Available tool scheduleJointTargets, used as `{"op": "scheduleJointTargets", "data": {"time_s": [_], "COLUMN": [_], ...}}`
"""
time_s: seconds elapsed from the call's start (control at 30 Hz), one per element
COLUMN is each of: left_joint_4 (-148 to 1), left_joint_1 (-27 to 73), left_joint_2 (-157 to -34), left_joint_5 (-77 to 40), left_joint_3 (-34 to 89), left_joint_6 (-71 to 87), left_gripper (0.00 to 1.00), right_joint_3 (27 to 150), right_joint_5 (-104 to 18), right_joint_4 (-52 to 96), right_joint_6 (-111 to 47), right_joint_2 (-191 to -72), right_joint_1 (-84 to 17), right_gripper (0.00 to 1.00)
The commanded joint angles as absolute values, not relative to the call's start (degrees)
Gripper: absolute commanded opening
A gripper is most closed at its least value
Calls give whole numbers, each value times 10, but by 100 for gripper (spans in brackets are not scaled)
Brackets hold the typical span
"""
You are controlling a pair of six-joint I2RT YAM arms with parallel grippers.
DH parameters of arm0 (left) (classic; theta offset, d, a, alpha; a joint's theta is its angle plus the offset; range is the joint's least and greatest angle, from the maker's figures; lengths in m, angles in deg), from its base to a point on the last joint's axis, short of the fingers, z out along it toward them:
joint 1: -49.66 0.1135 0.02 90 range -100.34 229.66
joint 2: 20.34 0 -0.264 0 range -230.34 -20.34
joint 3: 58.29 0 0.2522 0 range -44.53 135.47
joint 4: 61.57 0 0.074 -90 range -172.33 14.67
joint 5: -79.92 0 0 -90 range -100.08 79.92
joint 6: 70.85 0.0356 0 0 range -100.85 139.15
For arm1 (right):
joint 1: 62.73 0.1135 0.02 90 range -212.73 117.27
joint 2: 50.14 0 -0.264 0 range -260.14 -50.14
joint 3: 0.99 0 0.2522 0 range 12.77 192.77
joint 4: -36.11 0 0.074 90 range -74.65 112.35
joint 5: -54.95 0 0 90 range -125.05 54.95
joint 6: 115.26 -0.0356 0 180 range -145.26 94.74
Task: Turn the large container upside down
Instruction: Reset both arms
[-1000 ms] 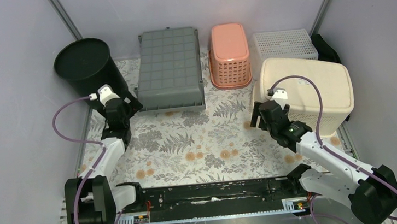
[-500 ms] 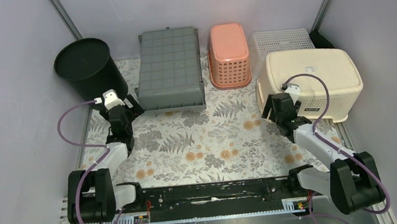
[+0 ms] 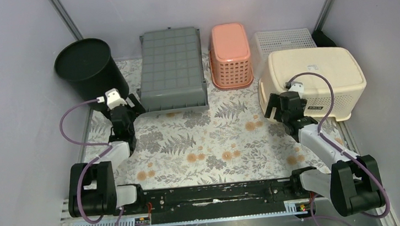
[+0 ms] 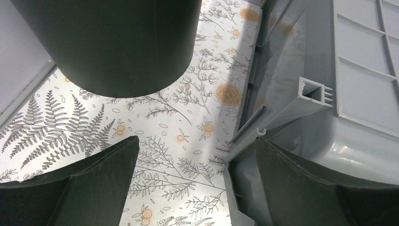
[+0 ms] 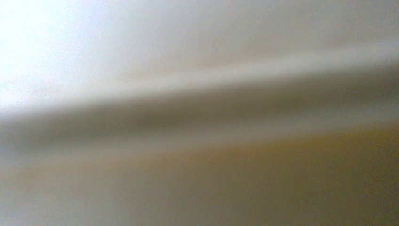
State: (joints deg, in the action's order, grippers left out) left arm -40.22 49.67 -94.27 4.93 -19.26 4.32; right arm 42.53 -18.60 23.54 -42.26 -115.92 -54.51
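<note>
The large container, a cream bin with slotted side walls, sits on the right side of the worktop with its flat base facing up and its rim down on the floral cloth. Its long axis runs left to right across the top view, and a small dark label shows on its near wall. The right tool is pressed close to the container's near left corner. Its wrist view is only a cream blur, so whether its jaws are wide or narrow cannot be told. Just behind the container lies a white lattice basket, and to the left of that a pink basket, also base up. Farther left is a grey crate, then a black bin in the far left corner. The left tool hangs wide apart and holds nothing, between the bin and the crate's near corner.
</note>
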Motion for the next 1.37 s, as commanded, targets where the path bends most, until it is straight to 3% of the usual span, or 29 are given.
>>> {"op": "scheduleJointTargets", "data": {"time_s": [0.0, 0.23, 0.6, 1.03, 1.33], "left_joint_4": [-417, -474, -531, -626, -668], "left_joint_1": [489, 489, 465, 456, 455], "left_joint_2": [-938, -907, -795, -786, -748], "left_joint_5": [5, -55, -46, -207, -208], "left_joint_3": [-179, -154, -150, -22, 1], "left_joint_6": [54, 19, -40, -94, -76], "left_gripper": [100, 100, 100, 100, 100], "right_joint_3": [459, 466, 553, 622, 638], "right_joint_5": [-305, -414, -591, -584, -584], "right_joint_4": [291, 193, 92, 34, 52], "right_joint_6": [-487, -517, -546, -546, -543], "right_joint_2": [-1187, -1092, -1023, -940, -960], "right_joint_1": [-601, -600, -600, -600, -600], "right_gripper": [99, 99, 99, 99, 99]}}
